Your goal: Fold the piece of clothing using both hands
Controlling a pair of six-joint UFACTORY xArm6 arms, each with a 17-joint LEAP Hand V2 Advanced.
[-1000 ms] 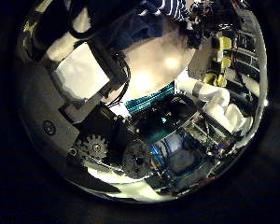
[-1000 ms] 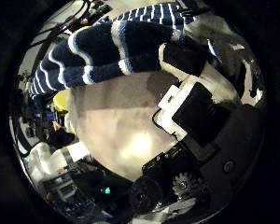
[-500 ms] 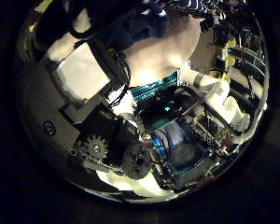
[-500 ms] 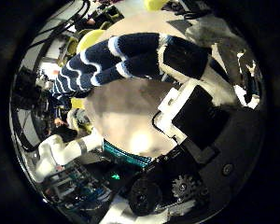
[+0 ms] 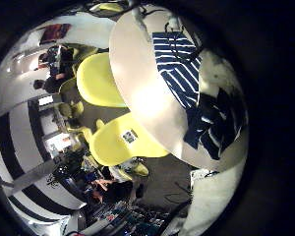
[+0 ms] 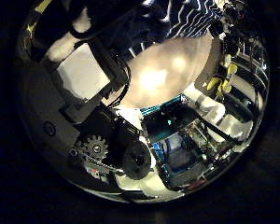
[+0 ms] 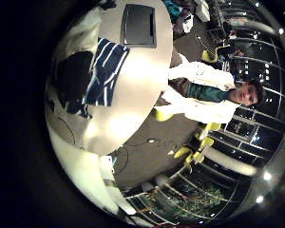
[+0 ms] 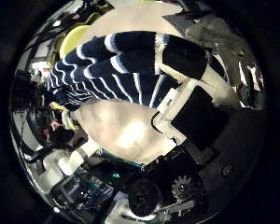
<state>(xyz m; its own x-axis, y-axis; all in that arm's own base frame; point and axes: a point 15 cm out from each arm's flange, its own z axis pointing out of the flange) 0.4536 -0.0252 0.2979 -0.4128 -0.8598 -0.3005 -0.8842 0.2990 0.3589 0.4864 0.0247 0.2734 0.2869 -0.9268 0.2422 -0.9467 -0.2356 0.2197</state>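
Note:
A striped garment (image 5: 177,69) lies on a round table (image 5: 138,88) in the left little finger side palm view, and its near end (image 5: 214,126) is bunched and raised close to my left hand. In the left thumb side palm view the garment (image 6: 182,19) is partly visible at the top of the picture. In the right thumb side palm view the garment (image 8: 112,70) drapes from my right hand's curled finger (image 8: 185,58), lifted over the table (image 8: 131,126). The right little finger side palm view shows the garment (image 7: 103,68) on the table (image 7: 133,95).
A dark flat rectangular thing (image 7: 139,24) lies on the table beyond the garment. Several chairs (image 5: 98,84) stand close around the table's edge. The table's rim (image 7: 157,104) drops to the floor close to the garment.
Both palm cameras have moved. The cloth held by my right hand has spread from a bunched roll into a wider hanging sheet. More of the cloth and table now shows under my left hand.

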